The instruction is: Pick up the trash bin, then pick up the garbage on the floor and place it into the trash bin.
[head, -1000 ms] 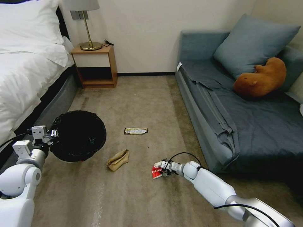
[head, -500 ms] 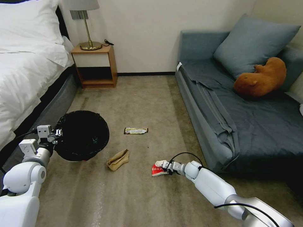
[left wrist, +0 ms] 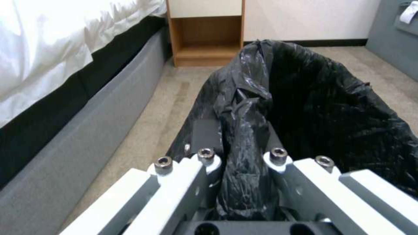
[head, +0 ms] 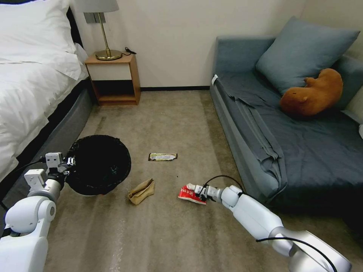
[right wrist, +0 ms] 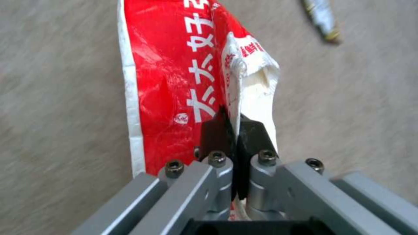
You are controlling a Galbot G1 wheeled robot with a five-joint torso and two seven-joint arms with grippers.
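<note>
My left gripper (head: 67, 163) is shut on the rim of the trash bin (head: 99, 164), a low round bin lined with a crinkly black bag, held just off the carpet beside the bed. The left wrist view shows the bag's bunched edge (left wrist: 244, 137) pinched between the fingers. My right gripper (head: 195, 191) is shut on the red-and-white wrapper (head: 189, 194), lifted a little above the floor at centre right. Up close, the black pads (right wrist: 213, 130) clamp the wrapper (right wrist: 174, 81). A tan paper bag (head: 141, 191) and a dark-and-gold snack wrapper (head: 162, 156) lie on the carpet between the arms.
The white bed (head: 30, 83) runs along the left, with a wooden nightstand (head: 113, 79) and a lamp at the back. A blue-grey sofa (head: 295, 143) with a pillow and a brown plush animal (head: 312, 94) fills the right. Open carpet lies between.
My right gripper has lifted the red-and-white wrapper off the carpet and drawn it slightly left and up. The left arm with the bin has shifted a little to the right.
</note>
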